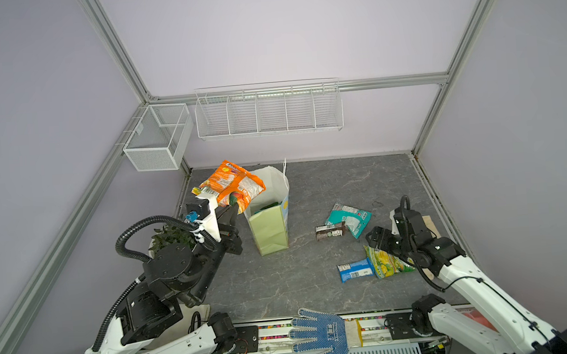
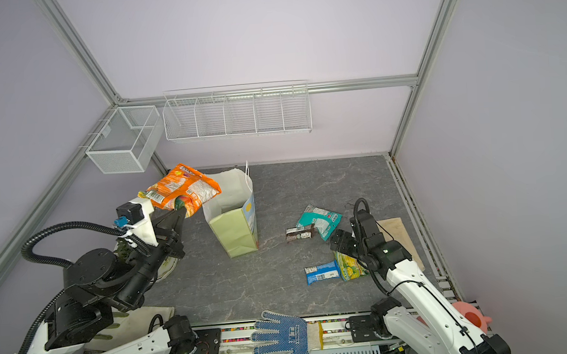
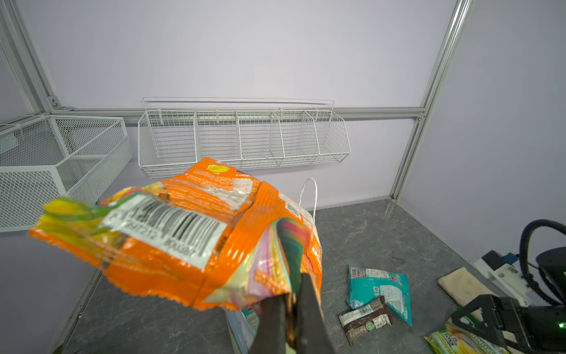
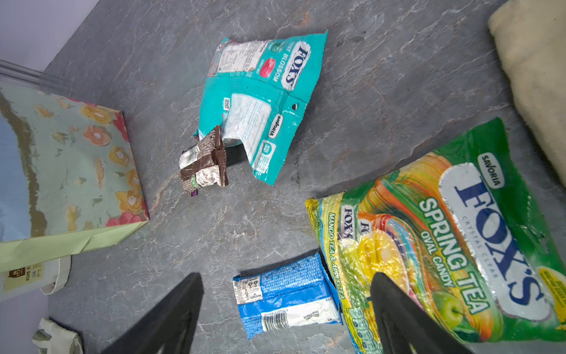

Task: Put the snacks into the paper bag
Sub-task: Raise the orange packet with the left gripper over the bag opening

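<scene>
Packet (image 1: 231,185), glossy orange, crumpled, barcoded, hangs pinched tight in left pincer (image 3: 291,306) by paper bag (image 1: 269,233); right pincer (image 4: 288,277) gapes empty.

Pale lilac walls (image 1: 282,31) close the space on the left, far and right, joined at the corners by slanting aluminium frame posts (image 1: 114,49), with a horizontal rail (image 1: 388,82) running along the far wall. A long white wire basket (image 1: 269,117) with five compartments hangs on the far wall, and a white mesh box basket (image 1: 158,138) is fixed to the left wall just beside it. The desk (image 1: 316,278) is a dark grey, stone-veined surface under even, soft light with faint shadows.
</scene>
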You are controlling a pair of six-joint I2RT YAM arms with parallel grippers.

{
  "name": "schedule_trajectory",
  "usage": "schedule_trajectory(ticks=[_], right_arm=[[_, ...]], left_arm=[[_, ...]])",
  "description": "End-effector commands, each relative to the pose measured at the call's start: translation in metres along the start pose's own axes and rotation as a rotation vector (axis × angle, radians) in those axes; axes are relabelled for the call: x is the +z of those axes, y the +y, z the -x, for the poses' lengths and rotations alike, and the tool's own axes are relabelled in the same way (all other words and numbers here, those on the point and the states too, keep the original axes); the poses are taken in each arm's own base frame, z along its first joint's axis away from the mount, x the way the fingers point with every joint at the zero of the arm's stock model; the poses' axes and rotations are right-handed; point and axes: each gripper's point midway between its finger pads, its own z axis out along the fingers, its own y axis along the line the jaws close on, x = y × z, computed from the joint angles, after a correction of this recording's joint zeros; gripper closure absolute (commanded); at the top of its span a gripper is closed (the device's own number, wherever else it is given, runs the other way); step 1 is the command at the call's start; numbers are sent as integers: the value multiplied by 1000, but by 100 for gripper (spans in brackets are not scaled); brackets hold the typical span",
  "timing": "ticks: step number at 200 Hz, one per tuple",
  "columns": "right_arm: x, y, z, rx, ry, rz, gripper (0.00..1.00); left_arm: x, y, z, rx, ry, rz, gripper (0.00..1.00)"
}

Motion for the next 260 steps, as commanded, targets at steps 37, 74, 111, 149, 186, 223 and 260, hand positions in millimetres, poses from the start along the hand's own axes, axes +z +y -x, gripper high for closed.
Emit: schedule_trajectory(ticks=[37, 74, 111, 149, 186, 223, 260], right_arm=[[-3, 7, 4, -9, -20, 4, 12], [-2, 6, 3, -15, -19, -3, 12], [-1, 5, 3, -18, -19, -9, 11], [-1, 5, 2, -19, -17, -9, 11], [0, 5, 2, -20, -13, -13, 12], [0, 5, 1, -23, -13, -12, 11], [1, 4, 1, -25, -14, -17, 11]], left_arm=[[3, 0, 15, 45, -7, 22, 100], [10, -4, 13, 78, 13, 37, 100], [21, -9, 6, 125, 43, 63, 100], [27, -13, 3, 153, 60, 67, 100], [33, -15, 0, 181, 76, 77, 100], [43, -14, -7, 198, 108, 92, 100], [53, -10, -15, 194, 139, 103, 100]])
